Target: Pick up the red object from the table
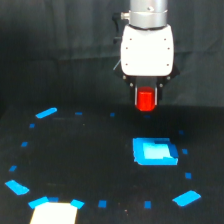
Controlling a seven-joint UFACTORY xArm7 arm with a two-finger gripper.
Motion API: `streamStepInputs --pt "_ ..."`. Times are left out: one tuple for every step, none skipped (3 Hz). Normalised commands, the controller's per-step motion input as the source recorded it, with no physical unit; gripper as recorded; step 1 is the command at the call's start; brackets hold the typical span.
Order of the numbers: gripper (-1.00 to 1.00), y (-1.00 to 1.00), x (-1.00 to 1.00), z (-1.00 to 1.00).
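Gripper [147, 98] at twelve o'clock above the table [90, 160], fingers clamped on the red object [146, 100], which appears lifted clear of the surface; the lift likely goes best kept vertical with the grip firm. A blue tape square lies below between four and five o'clock, blue tape marks [46, 113] ring the table, a pale patch [54, 212] sits at seven o'clock; nothing blocks the way

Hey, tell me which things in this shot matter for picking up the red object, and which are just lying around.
Part of the job:
- red object, held between the gripper's fingers, lifted off the surface
- gripper, shut on it
- table, where it came from

Just lying about:
- flat blue tape square on the table
- blue tape marks scattered around
- pale patch at the bottom edge
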Motion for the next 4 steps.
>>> streamStepInputs --pt "-1.00 -0.18 -0.27 -0.55" --pt "-0.88 -0.14 -0.71 1.00" --pt "-1.00 -0.69 -0.24 0.68" --pt "-0.92 0.00 -0.57 -0.77"
